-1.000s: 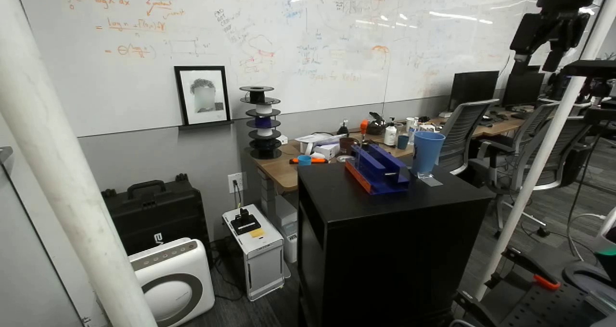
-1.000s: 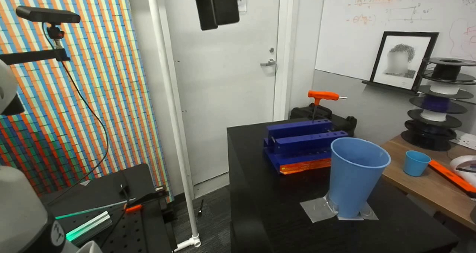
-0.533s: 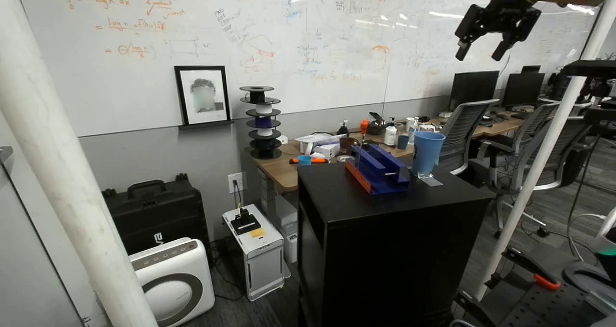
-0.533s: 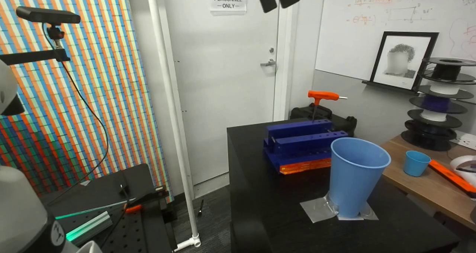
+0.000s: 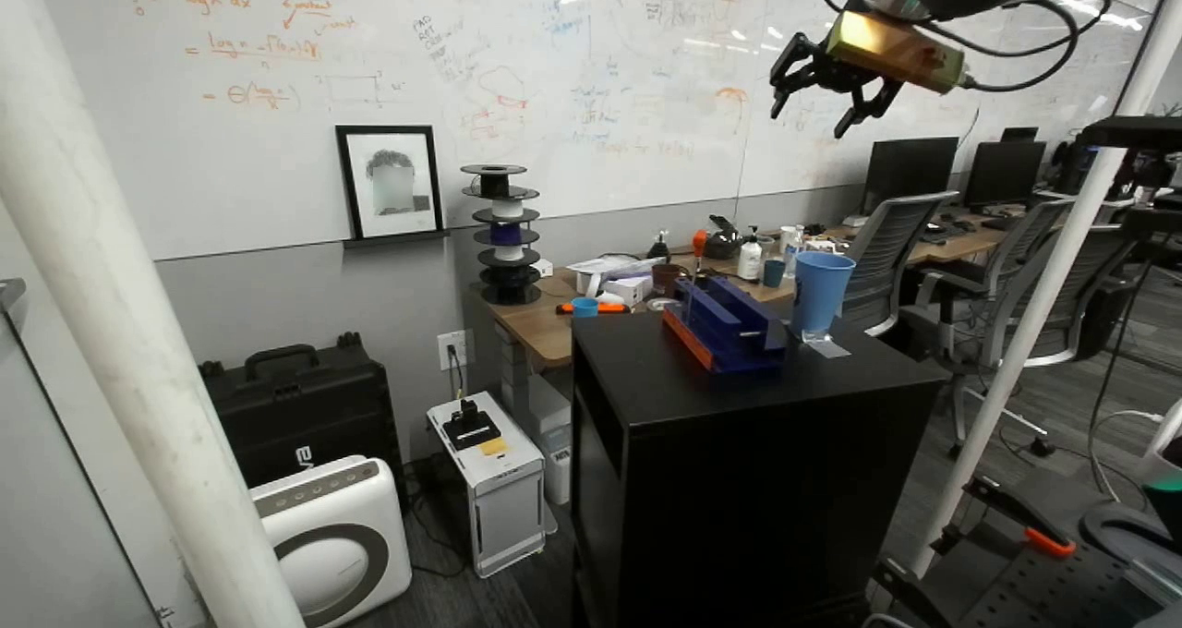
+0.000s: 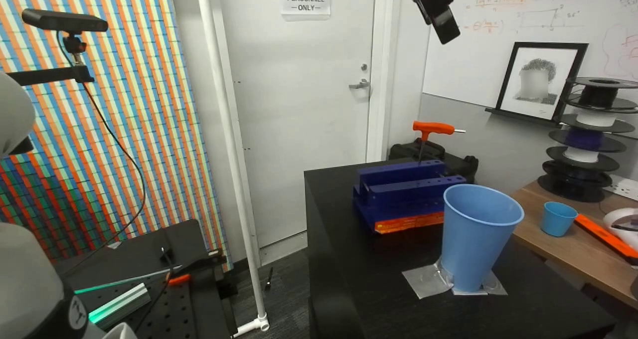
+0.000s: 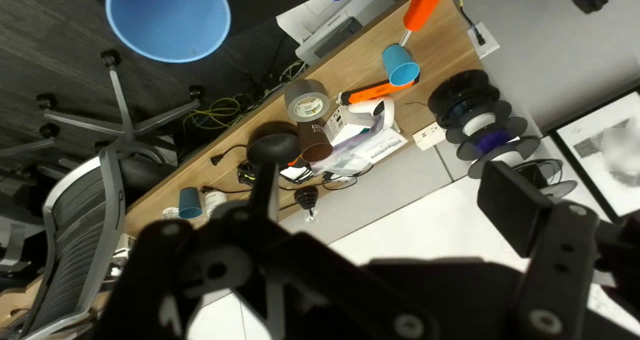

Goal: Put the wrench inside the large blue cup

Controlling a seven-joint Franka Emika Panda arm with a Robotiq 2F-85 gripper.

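Observation:
The wrench is an orange T-handled hex key point(image 6: 432, 127), standing upright in a dark-blue boxy holder point(image 6: 408, 192) on the black cabinet. Both also show in an exterior view, the wrench's handle point(image 5: 699, 243) end-on above the holder point(image 5: 729, 328). The large blue cup point(image 6: 473, 244) stands upright beside the holder, taped to the cabinet top; it also shows in an exterior view point(image 5: 818, 297). My gripper point(image 5: 810, 122) is open and empty, high above the cup and holder, tilted. In the wrist view, wide-apart fingers point(image 7: 385, 195) have nothing between them; the cup point(image 7: 167, 20) and orange handle point(image 7: 426, 5) lie near the top edge.
The black cabinet point(image 5: 757, 489) bears the holder and cup. Behind it is a wooden desk point(image 6: 588, 264) with a small blue cup point(image 6: 558, 219), an orange knife and a spool stack point(image 6: 588, 139). A white pole point(image 5: 1016, 351) and office chairs stand nearby; a whiteboard wall is behind.
The gripper has swung in from the upper right toward the space above the cabinet and tilted, its fingers staying apart. The wrench, holder and cup have not moved.

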